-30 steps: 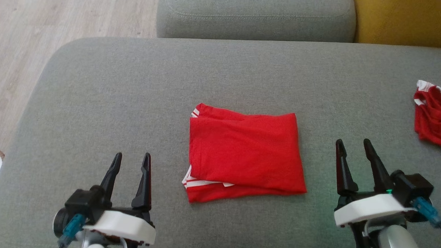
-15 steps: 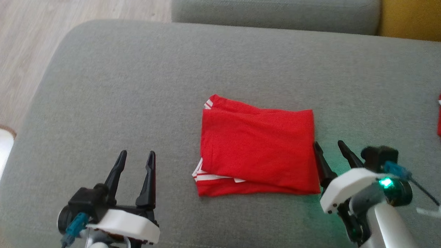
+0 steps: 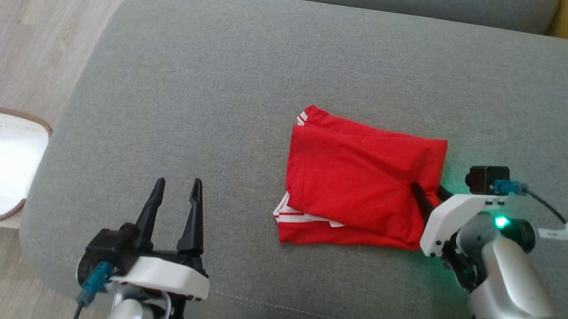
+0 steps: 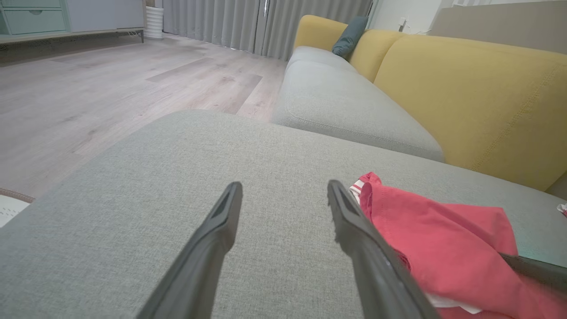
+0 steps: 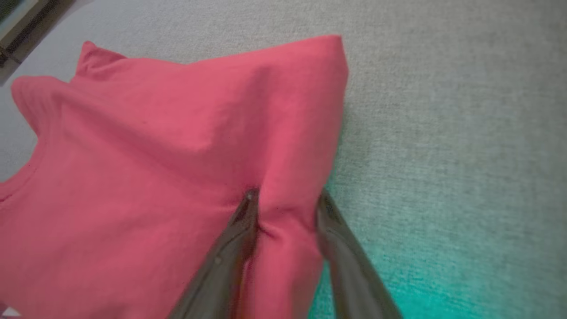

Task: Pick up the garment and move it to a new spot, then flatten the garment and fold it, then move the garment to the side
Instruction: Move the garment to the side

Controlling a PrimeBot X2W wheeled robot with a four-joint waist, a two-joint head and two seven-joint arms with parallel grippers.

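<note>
Our right gripper fingers pinch the folded garment's right edge on the sofa; our left gripper fingers gape wide.

The left gripper hovers low, fingers spread and pointing forward. The right arm reaches in from the lower right, wrist tipped down; the right gripper pinches a ridge of the garment
</note>
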